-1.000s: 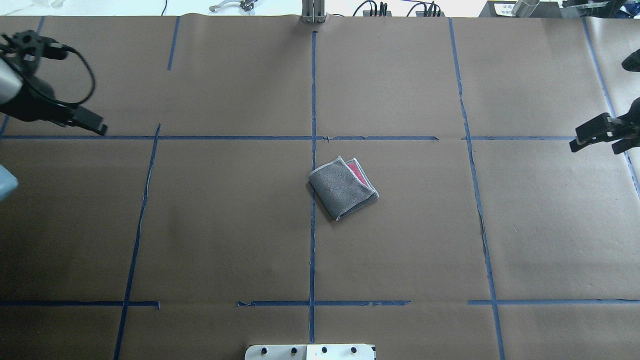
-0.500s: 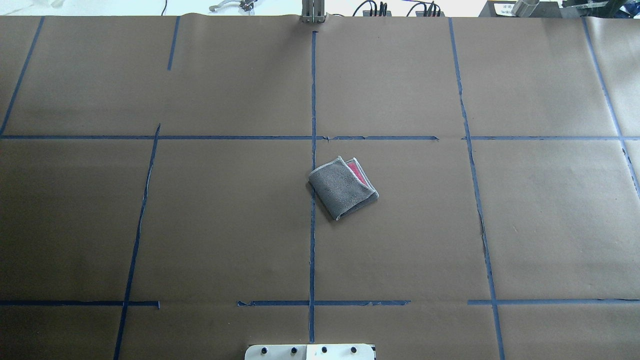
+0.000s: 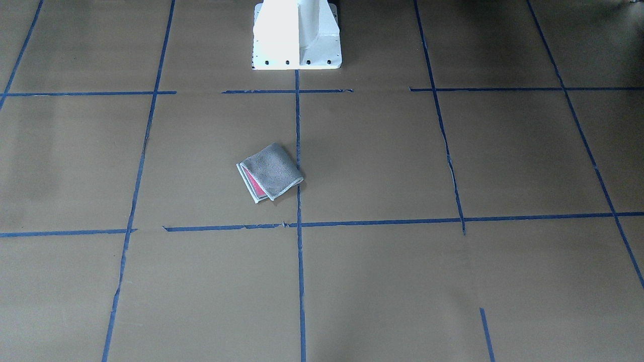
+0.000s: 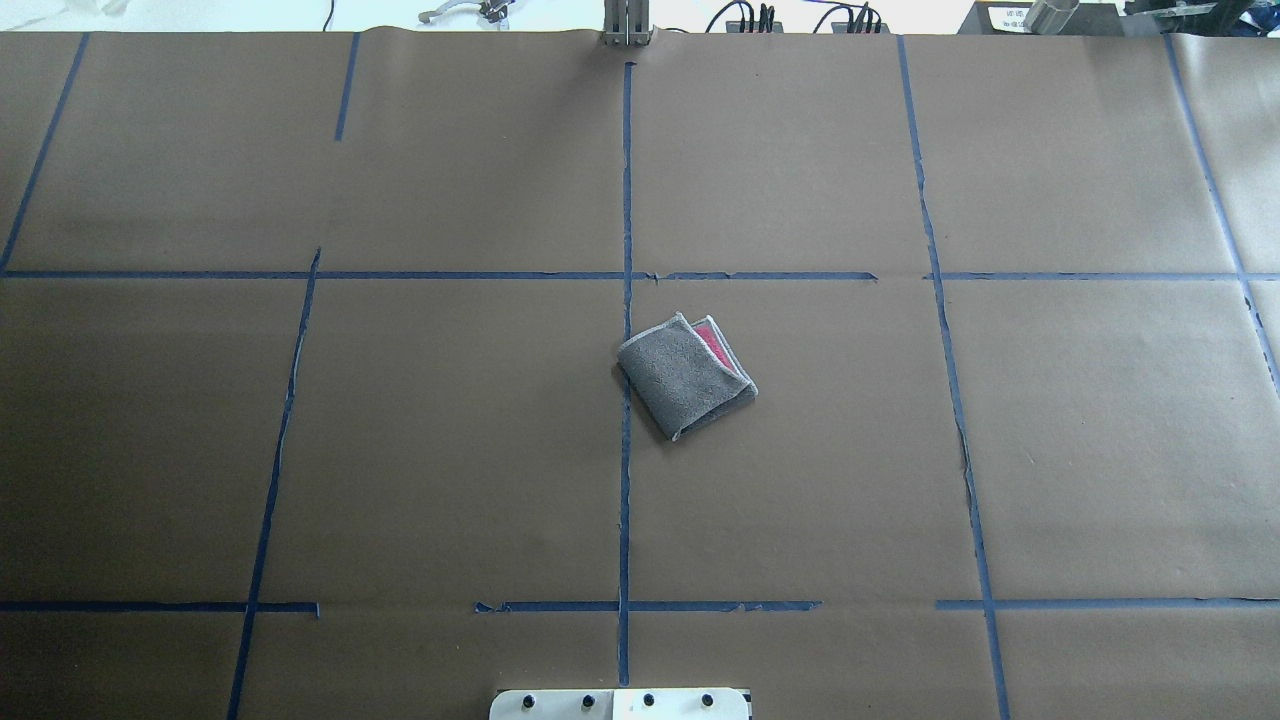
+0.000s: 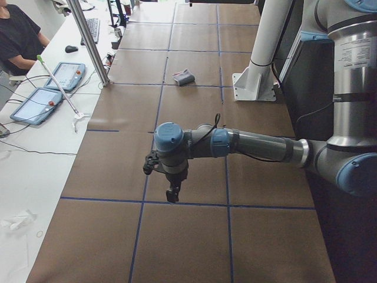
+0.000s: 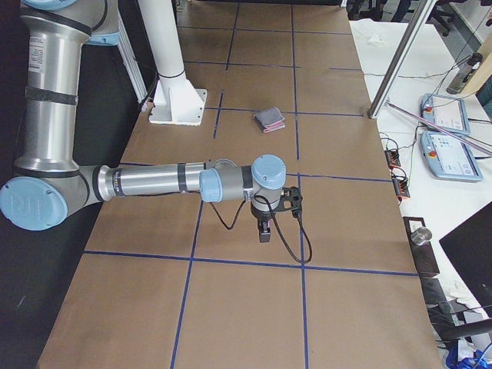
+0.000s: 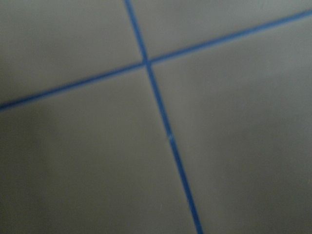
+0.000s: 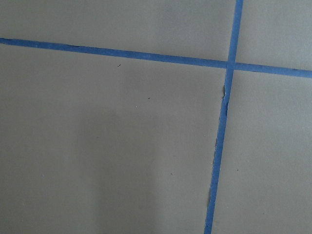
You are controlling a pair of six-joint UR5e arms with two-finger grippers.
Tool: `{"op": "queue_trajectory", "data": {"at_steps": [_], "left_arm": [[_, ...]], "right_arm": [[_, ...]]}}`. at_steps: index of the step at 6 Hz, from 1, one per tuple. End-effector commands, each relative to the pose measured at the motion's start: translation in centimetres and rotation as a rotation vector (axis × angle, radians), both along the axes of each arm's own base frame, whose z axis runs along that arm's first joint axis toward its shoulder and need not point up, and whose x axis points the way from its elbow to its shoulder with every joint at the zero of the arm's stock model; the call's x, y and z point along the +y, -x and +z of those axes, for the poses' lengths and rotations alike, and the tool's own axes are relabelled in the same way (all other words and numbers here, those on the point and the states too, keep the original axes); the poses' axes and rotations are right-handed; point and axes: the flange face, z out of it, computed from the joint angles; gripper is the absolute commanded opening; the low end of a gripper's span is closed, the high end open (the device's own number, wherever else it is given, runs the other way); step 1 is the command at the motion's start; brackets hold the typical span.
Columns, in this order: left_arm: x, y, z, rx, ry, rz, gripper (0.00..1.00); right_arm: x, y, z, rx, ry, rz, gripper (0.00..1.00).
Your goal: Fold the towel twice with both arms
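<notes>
The towel (image 4: 680,375) lies folded small near the table's middle, grey face up, with a strip of pink (image 4: 713,346) showing at one edge. It also shows in the front view (image 3: 271,171), the left side view (image 5: 184,77) and the right side view (image 6: 270,118). No gripper touches it. The left gripper (image 5: 172,193) hangs over the table's left end, far from the towel. The right gripper (image 6: 264,231) hangs over the right end. Both show only in the side views, and both are open.
Blue tape lines (image 4: 626,300) grid the brown paper table. The white pedestal base (image 3: 297,35) stands at the robot's side. A metal post (image 5: 88,41), teach pendants (image 5: 41,103) and a seated operator (image 5: 17,35) are along the far edge.
Both grippers, at the overhead view's left and right edges a second ago, have moved out of it. The towel has not moved.
</notes>
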Motion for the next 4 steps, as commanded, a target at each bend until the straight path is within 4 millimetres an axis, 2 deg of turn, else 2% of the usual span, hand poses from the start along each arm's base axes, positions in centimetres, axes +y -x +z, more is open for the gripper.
{"op": "queue_trajectory", "data": {"at_steps": [1, 2, 4], "left_arm": [[2.0, 0.0, 2.3, 0.051, 0.076, -0.017, 1.00], [1.8, 0.0, 1.3, 0.043, 0.127, -0.091, 1.00], [1.3, 0.1, 1.1, 0.037, 0.132, -0.132, 1.00]], "right_arm": [[0.3, -0.2, 0.6, 0.003, 0.007, 0.001, 1.00], [0.2, -0.2, 0.4, 0.008, 0.002, 0.002, 1.00], [0.2, -0.2, 0.2, 0.007, -0.002, 0.005, 1.00]]}}
